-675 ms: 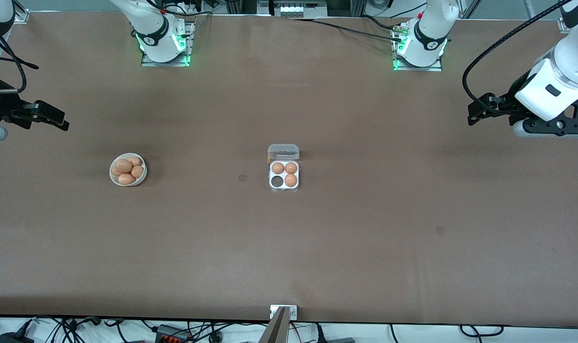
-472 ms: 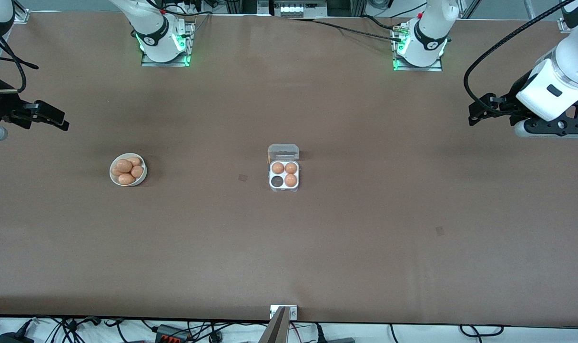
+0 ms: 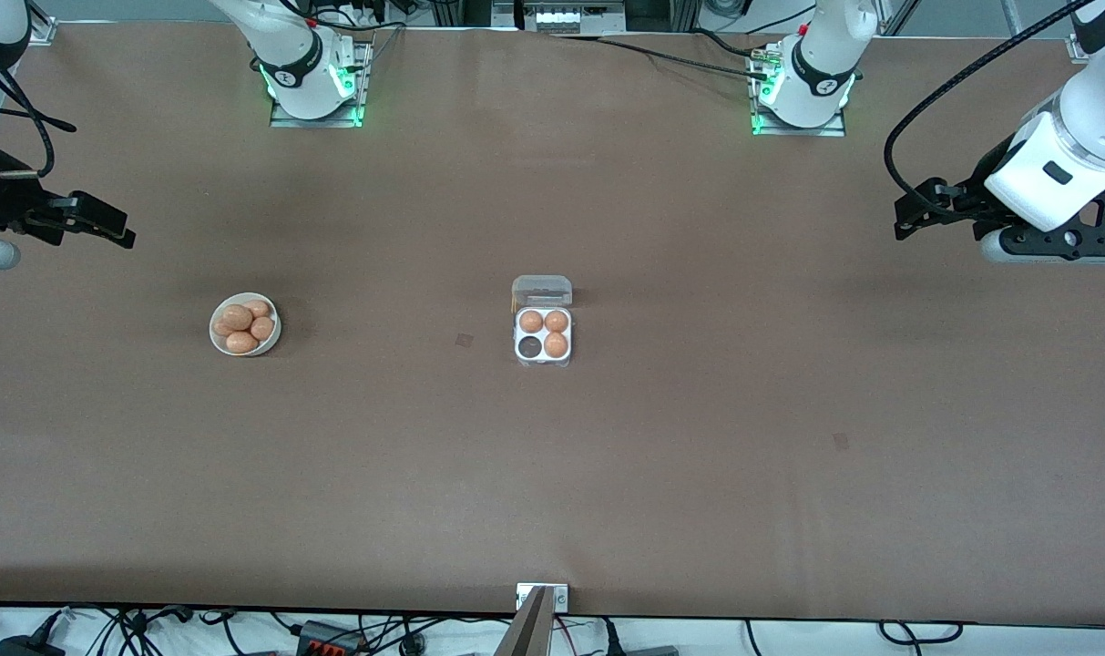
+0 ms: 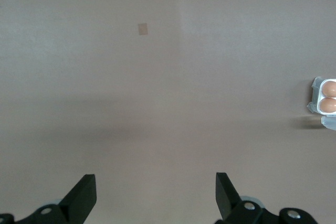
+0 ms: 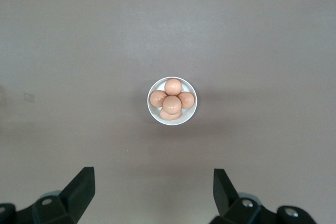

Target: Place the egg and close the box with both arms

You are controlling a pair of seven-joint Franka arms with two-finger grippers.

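Front view coverage shows the box (image 3: 543, 335) resting near the middle of the brown surface (image 3: 698, 456), with its transparent lid (image 3: 542, 291) folded back on the side toward the robot bases. Three of the four cells are occupied by brown eggs (image 3: 556, 344); the fourth cell (image 3: 530, 347) (the one nearer the front camera and toward the right arm's end) is seen as dark and unfilled. A round white bowl (image 3: 245, 324) is placed well apart from the box, toward the right arm's end of the surface, and several brown eggs are heaped in it (image 3: 237, 318). The right tool (image 3: 106, 228) is held in the air over the surface edge at the right arm's end, near the bowl but not above it; in the right wrist view its fingers (image 5: 81, 190) are spread wide and nothing is gripped, and the bowl (image 5: 172, 101) is framed between them farther off. The left tool (image 3: 907, 223) is held in the air over the left arm's end of the surface, well apart from the box; in the left wrist view its fingers (image 4: 84, 195) are likewise spread and unloaded, with only an edge of the box (image 4: 324, 97) visible. A small pale mark (image 3: 464, 340) is seen on the surface beside the box.
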